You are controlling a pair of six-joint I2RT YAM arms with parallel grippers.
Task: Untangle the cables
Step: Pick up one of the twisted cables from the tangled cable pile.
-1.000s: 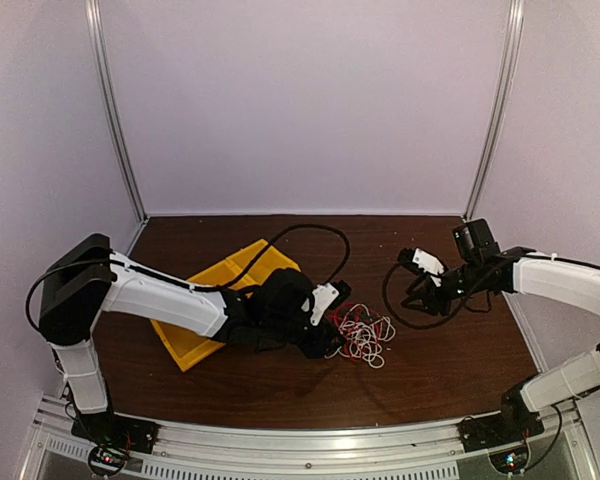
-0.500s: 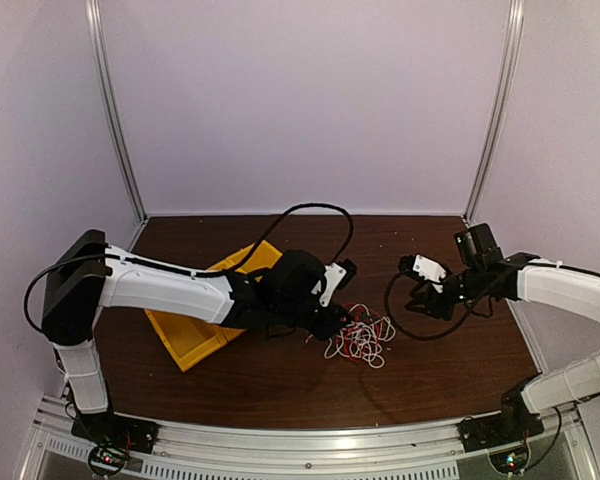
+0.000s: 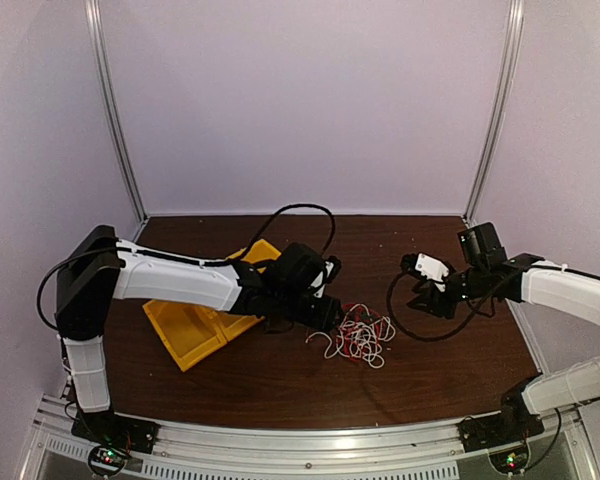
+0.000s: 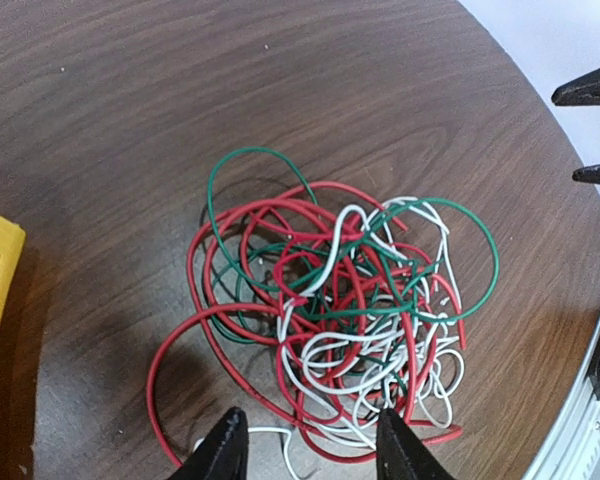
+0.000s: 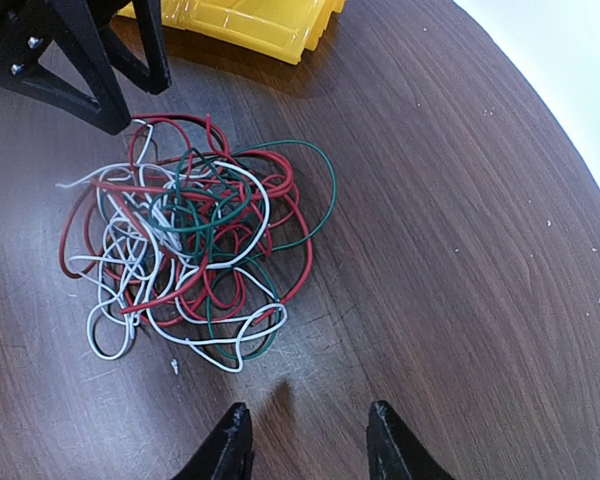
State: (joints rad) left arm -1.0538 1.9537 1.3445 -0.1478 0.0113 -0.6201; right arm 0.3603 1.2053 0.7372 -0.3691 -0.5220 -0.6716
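Tangled red, white and green cables (image 4: pixel 330 310) heaped on a wooden surface (image 4: pixel 110 90).
Left tool (image 4: pixel 310 448) open at the heap's edge; right tool (image 5: pixel 305 440) open, empty.

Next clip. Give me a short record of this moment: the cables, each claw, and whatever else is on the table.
cables: one tangled heap of red, white and green strands, lying on the table
left claw: open, at the heap's edge, a few strands lying between its fingers, nothing clamped
right claw: open, apart from the heap, only bare wood between its fingers
tray: yellow, left of the heap, partly under the left arm
progress: no strand separated yet
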